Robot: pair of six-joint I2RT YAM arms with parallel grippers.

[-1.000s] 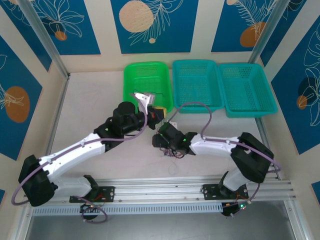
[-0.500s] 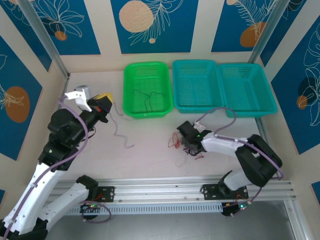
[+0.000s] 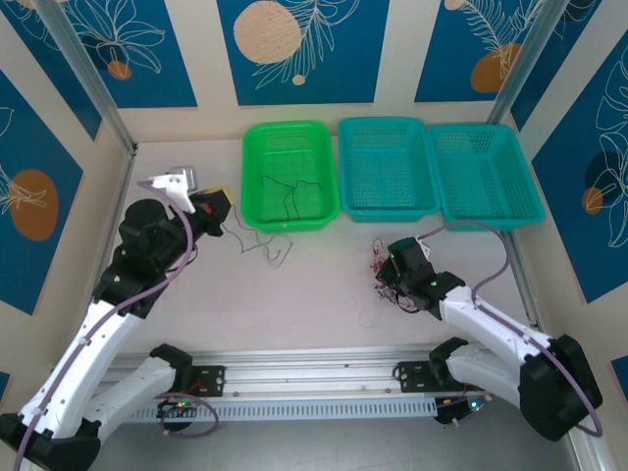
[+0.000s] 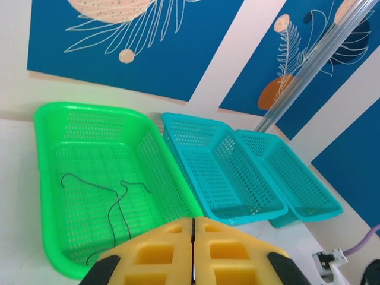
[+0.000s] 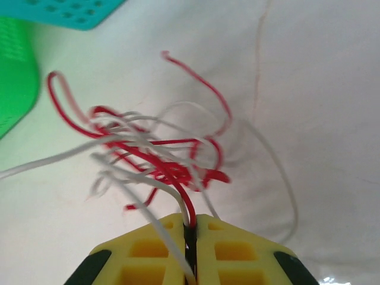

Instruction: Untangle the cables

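Your right hand (image 5: 191, 224) pinches a red cable (image 5: 155, 155) and has pulled the tangle (image 3: 383, 271) right on the tabletop (image 3: 324, 294). Your left hand (image 4: 193, 231) is closed, with a white cable (image 3: 263, 245) in it, now well apart from the tangle and free.

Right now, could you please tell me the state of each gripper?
Left gripper: closed, apparently holding a whitish cable.
Right gripper: closed on a red cable.

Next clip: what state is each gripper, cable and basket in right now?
left gripper: shut, whitish cable trailing from it onto the table.
right gripper: shut on a red cable of the bundle.
red-and-white bundle: tangled, lying on the table.
black cable: separate, lying in the green basket.
middle teal basket: empty.
right teal basket: empty.
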